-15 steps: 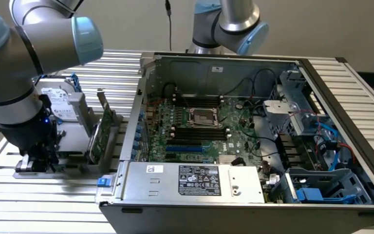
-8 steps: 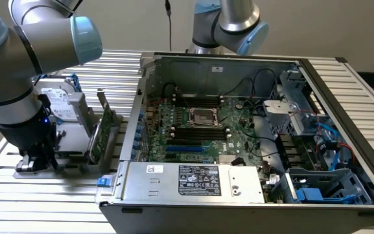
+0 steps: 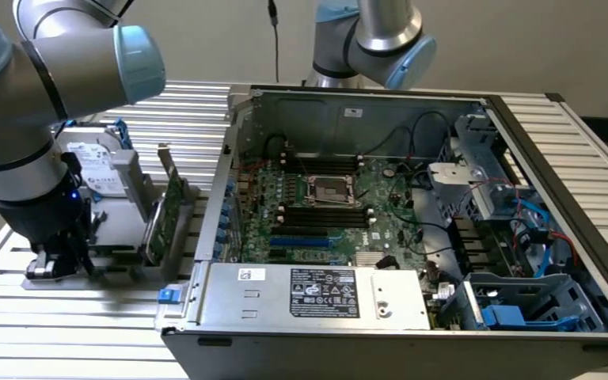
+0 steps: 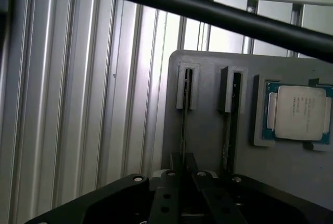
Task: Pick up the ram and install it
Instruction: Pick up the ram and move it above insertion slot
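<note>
In the wrist view the ram (image 4: pixel 183 125) stands on edge in a slot of a grey holder plate (image 4: pixel 208 83), seen as a thin dark line. My gripper (image 4: pixel 183 165) sits right over its near end, the two black fingers (image 4: pixel 167 198) drawn in against both sides of the stick. A second thin stick (image 4: pixel 229 130) stands in the neighbouring slot. In the exterior view my gripper (image 3: pixel 63 255) is low over the holder, at the exterior view's left of the open computer case (image 3: pixel 557 182). Black memory slots (image 3: pixel 325 214) lie on the motherboard beside the processor socket (image 3: pixel 332 188).
A processor chip (image 4: pixel 297 110) rests in a recess of the holder. Close to the arm stand an upright green expansion card (image 3: pixel 162 222) and a silver hard drive (image 3: pixel 95 170). A black cable (image 4: pixel 208 10) crosses the wrist view. A second arm (image 3: pixel 383 39) hangs behind the case.
</note>
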Controlling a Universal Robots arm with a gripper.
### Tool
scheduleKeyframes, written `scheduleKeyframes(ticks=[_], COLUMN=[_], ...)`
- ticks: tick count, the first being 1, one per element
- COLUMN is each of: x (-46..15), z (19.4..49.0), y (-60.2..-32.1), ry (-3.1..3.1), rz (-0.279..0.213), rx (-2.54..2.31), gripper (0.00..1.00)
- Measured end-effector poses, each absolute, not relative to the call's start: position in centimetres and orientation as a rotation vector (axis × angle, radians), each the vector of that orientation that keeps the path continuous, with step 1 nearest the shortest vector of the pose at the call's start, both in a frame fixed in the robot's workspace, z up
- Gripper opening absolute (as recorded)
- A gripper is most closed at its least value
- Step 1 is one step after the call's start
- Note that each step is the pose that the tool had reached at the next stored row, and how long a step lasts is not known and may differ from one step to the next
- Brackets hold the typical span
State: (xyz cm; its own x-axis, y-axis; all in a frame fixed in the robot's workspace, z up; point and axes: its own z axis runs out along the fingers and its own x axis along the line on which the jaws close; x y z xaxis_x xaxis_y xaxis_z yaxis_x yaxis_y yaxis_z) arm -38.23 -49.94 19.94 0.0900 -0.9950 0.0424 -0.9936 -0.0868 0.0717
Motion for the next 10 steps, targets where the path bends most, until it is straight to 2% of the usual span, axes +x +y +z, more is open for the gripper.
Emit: scheduleKeyframes(ticks=[10], x=[-38.2], z=[24.4], y=[-49.9], ry=[-2.066], rz=[-0.027], rx=[2.258], gripper=[0.14])
